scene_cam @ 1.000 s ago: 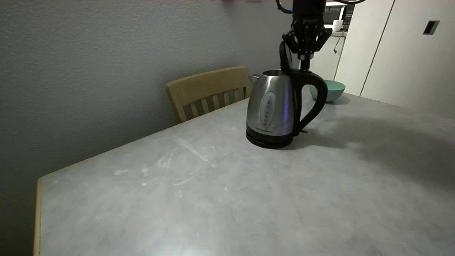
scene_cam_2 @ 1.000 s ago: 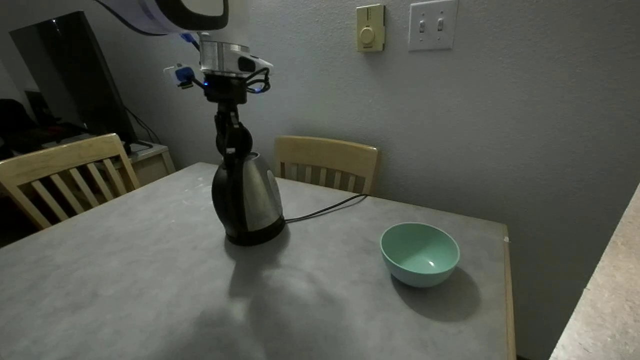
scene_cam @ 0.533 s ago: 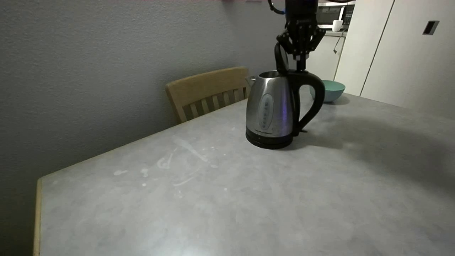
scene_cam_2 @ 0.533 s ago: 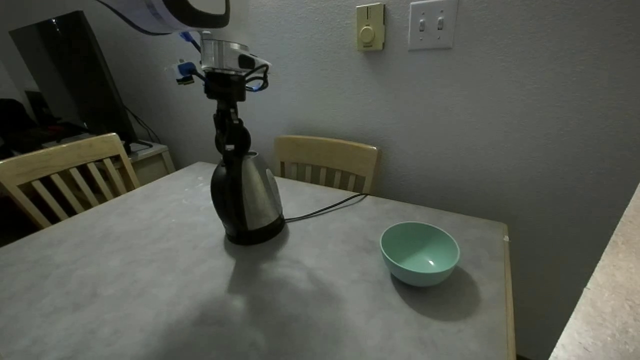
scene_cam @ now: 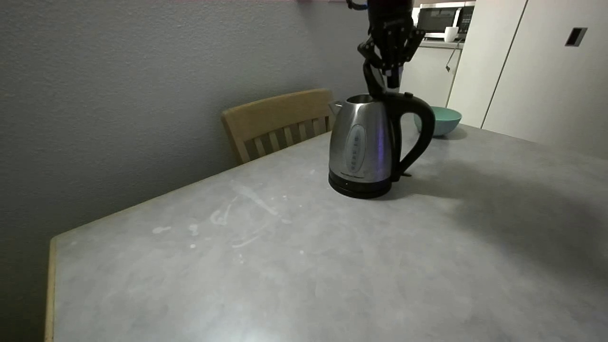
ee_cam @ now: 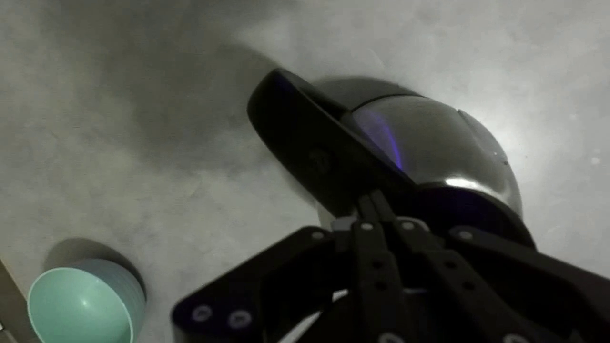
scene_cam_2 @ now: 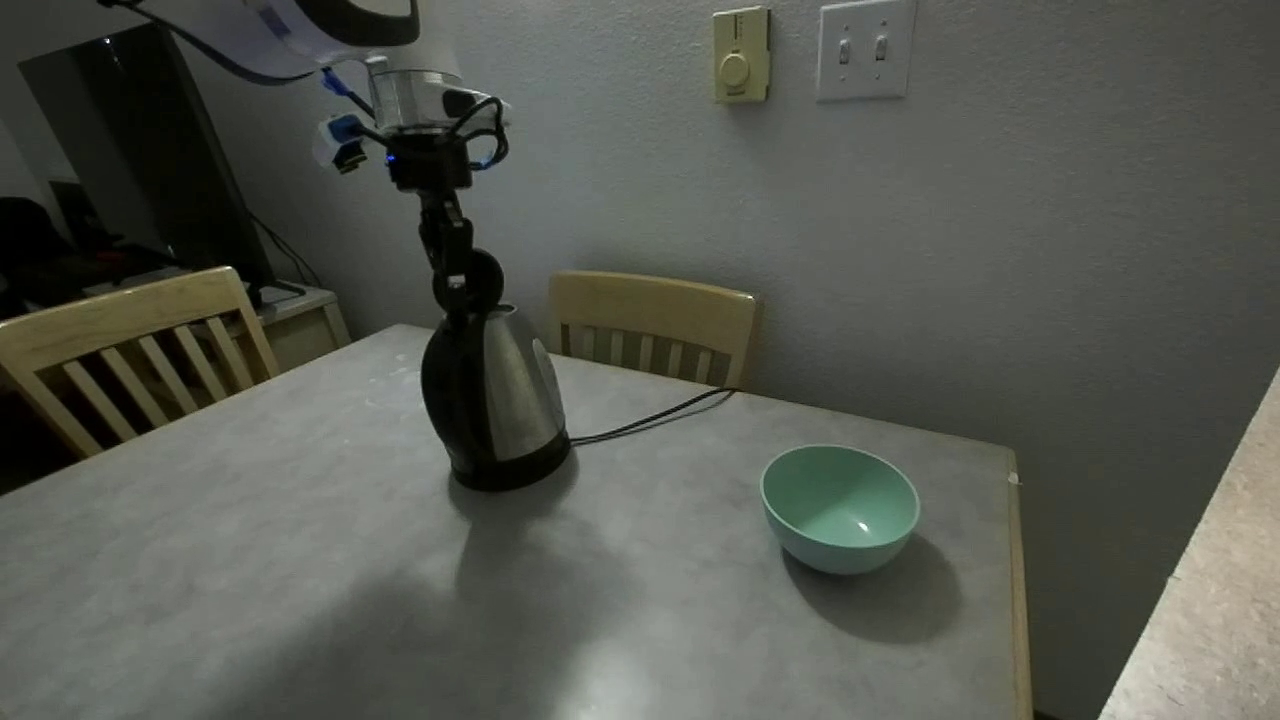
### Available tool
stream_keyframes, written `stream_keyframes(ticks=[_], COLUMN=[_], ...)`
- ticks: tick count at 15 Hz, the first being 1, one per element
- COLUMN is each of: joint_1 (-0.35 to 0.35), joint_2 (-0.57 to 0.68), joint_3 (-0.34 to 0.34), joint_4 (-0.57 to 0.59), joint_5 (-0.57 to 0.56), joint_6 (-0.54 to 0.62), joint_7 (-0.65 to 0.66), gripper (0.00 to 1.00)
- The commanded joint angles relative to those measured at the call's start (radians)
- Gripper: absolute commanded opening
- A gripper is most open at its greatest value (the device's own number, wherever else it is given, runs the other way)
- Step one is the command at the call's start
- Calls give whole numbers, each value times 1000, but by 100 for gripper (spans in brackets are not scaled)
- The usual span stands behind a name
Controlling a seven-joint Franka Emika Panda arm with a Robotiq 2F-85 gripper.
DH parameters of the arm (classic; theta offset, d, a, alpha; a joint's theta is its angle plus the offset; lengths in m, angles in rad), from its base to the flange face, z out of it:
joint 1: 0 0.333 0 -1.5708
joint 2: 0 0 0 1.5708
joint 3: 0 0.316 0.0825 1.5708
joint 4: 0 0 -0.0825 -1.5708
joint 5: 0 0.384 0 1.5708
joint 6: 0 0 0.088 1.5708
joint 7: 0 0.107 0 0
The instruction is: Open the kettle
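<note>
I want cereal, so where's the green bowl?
In an exterior view, the green bowl sits toward the right side of the table, to the right of the kettle.

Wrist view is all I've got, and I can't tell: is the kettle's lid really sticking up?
Observer: Yes, in an exterior view the lid sticks up from the kettle.
Operator: Cool! Does it have a cord?
Observer: Yes, in an exterior view a dark cord meets its black base.
Operator: Is there anywhere to sit?
Observer: Yes, in an exterior view a wooden chair stands at the table.
</note>
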State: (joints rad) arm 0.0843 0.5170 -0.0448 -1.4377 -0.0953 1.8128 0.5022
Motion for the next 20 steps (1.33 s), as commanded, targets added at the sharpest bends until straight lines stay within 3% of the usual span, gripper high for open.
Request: stream_keyframes(ticks=[1, 9, 15, 16, 18, 20], joint_1=[26, 37, 29, 28, 26, 24], joint_2=[-71, -182, -217, -219, -224, -227], joint_3=[-21, -19, -7, -6, -4, 0], joint_4=[-72, -142, -178, -182, -190, -200], joint_5=[-36, -116, -109, -107, -98, -87], joint_6=[69, 145, 145, 148, 148, 150], joint_7=[36, 108, 128, 128, 129, 126], gripper=[0, 0, 0, 24, 32, 48])
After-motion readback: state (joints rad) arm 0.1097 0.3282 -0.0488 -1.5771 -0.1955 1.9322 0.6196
